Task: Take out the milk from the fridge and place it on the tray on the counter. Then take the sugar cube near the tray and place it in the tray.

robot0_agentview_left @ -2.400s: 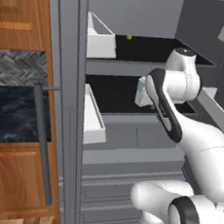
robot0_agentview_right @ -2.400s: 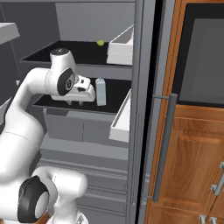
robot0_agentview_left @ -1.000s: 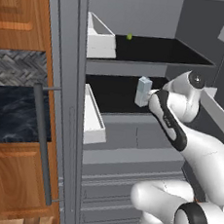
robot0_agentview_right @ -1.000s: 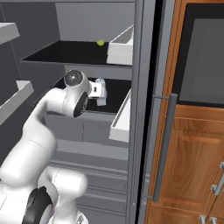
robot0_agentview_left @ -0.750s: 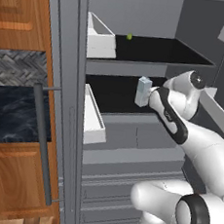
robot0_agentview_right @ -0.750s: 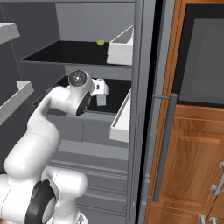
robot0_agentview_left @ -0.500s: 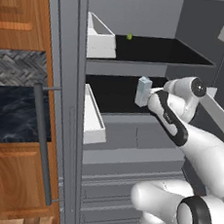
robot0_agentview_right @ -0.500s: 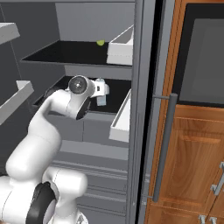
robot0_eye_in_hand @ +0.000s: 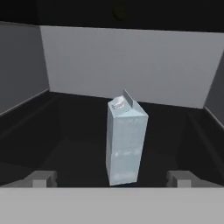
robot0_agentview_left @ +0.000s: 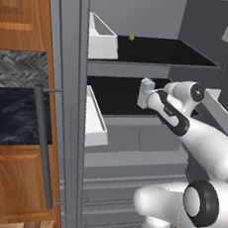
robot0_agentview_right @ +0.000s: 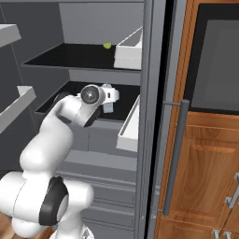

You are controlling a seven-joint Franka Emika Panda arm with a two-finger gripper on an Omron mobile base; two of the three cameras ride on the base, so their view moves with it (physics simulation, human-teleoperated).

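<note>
The milk [robot0_eye_in_hand: 126, 144] is a pale bluish carton with a gabled top. It stands upright on the black middle shelf [robot0_agentview_left: 113, 93] of the open fridge [robot0_agentview_left: 67, 56]. My gripper [robot0_eye_in_hand: 111, 179] is open, with one fingertip low on each side of the carton and a clear gap to it on both sides. From the left base the milk [robot0_agentview_left: 146, 89] shows just past my hand, and from the right base the milk [robot0_agentview_right: 108, 107] peeks out under it. The black marble counter [robot0_agentview_left: 11, 117] lies to the fridge's left. The tray and the sugar cube are out of view.
White door bins [robot0_agentview_left: 101, 37] [robot0_agentview_left: 96, 116] hang on both sides of the shelves. A small green fruit [robot0_agentview_left: 131, 37] lies on the upper shelf. The long dark fridge handle [robot0_agentview_right: 175, 154] stands in front of wooden cabinets [robot0_agentview_right: 205, 177].
My arm has pushed deeper into the middle shelf, bringing the hand up to the milk. The jaws stay wide apart. The carton has not moved.
</note>
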